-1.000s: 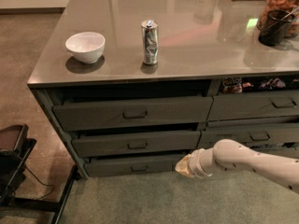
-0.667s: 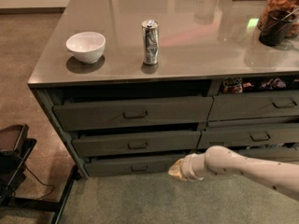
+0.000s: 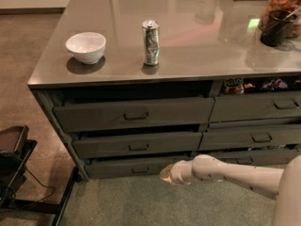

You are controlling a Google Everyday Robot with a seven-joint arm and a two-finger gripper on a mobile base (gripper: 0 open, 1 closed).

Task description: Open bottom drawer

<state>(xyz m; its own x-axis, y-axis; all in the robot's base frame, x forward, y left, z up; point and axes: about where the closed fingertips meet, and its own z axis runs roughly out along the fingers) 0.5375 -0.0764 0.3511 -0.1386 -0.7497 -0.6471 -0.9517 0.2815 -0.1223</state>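
The bottom drawer (image 3: 117, 166) is the slim dark grey-green front lowest in the left stack, with a small loop handle (image 3: 139, 170) at its centre. It sits slightly out from the cabinet. My white arm reaches in from the lower right, low over the floor. My gripper (image 3: 165, 174) is at the arm's tip, just right of the handle and close in front of the drawer's front. Two taller drawers (image 3: 134, 113) stand above it.
A white bowl (image 3: 86, 46) and a silver can (image 3: 150, 42) stand on the grey countertop (image 3: 197, 46). A dark jar (image 3: 278, 20) is at the back right. A second drawer stack (image 3: 256, 108) is at the right. A black stand (image 3: 14, 159) is on the floor at the left.
My arm has moved left along the floor, bringing the gripper from further right to just beside the bottom drawer's handle. The drawers have not moved.
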